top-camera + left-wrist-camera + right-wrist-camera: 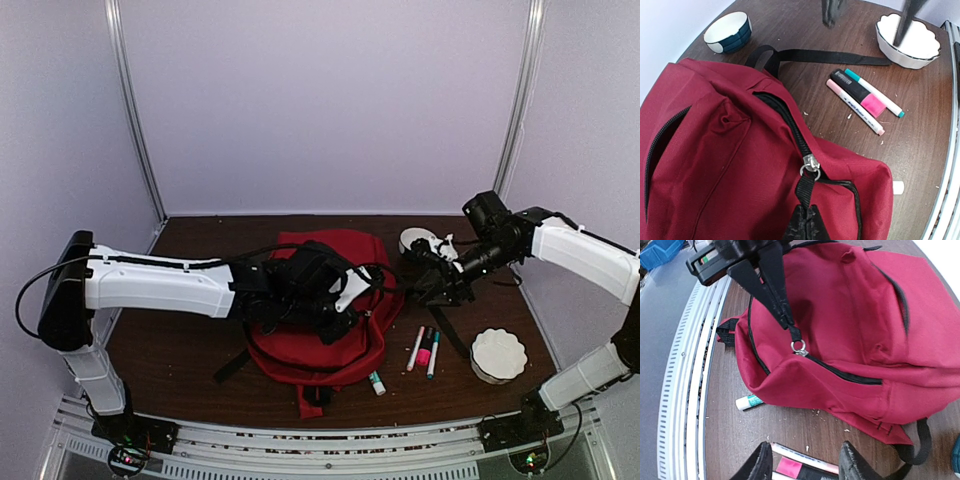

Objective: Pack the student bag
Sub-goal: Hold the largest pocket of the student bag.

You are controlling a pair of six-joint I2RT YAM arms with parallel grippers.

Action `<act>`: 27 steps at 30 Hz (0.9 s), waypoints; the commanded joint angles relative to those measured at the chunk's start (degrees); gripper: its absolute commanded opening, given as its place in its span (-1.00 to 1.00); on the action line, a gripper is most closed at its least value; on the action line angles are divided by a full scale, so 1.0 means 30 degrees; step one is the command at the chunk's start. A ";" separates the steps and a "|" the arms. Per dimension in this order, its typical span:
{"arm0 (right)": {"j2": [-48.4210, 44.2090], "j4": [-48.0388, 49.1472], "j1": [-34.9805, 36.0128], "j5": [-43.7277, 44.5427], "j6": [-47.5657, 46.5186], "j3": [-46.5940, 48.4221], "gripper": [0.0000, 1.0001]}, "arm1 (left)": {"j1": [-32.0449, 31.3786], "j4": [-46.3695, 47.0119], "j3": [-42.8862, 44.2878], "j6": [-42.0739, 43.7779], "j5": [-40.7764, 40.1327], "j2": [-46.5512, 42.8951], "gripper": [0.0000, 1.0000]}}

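The red student bag [330,330] lies flat mid-table; it also shows in the left wrist view [715,165] and the right wrist view [855,320]. My left gripper [809,215] is shut on the black pull strap [808,192] of the bag's main zip, just below the silver slider [811,165]. From above, the left gripper [350,292] sits over the bag's right side. My right gripper [805,465] is open and empty, hovering over the markers [800,467] beside the bag; it shows from above [445,285] right of the bag.
Three markers [424,350] lie right of the bag: pink pen [855,107], black-pink highlighter [862,95], teal pen [875,92]. A glue stick [377,383] lies at the bag's near edge. A white scalloped bowl [498,355] stands right, a blue bowl [420,240] behind. A black strap [830,57] trails across the table.
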 commanded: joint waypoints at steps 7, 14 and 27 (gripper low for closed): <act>0.2569 0.4480 0.3130 0.2855 -0.2200 0.0190 0.06 | -0.0060 0.2410 -0.1829 -0.0733 -0.0946 -0.1750 -1.00; 0.3877 0.5145 0.4400 0.3692 -0.2720 0.0798 0.12 | -0.0064 0.3322 -0.2464 -0.1091 -0.0945 -0.2093 -1.00; 0.4617 0.6324 0.5703 0.5370 -0.2879 0.0852 0.07 | -0.0093 0.3926 -0.2666 -0.1331 -0.0302 -0.2153 -1.00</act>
